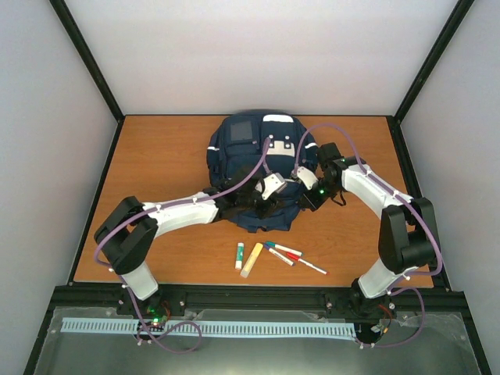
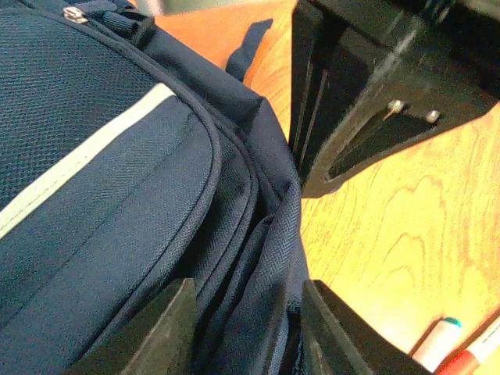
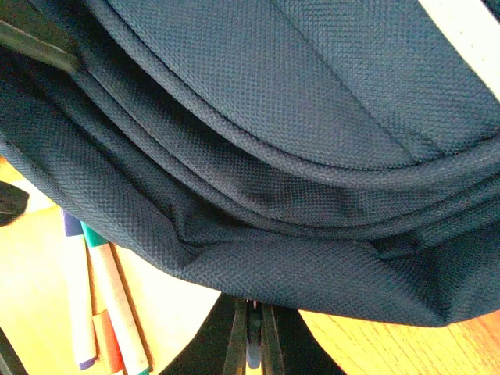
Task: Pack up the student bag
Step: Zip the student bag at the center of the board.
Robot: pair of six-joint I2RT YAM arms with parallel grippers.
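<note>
While the right gripper point(image 3: 250, 332) pinches the navy striped fabric student bag point(image 1: 248, 144), the left gripper point(image 2: 248, 332) straddles its hem, grip unclear; opening likely follows.

Bright, even light — wrist views slightly soft

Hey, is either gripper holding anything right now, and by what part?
The right gripper is shut on the student bag, pinching a fabric fold along its edge. The left gripper straddles another fold, open.
</note>
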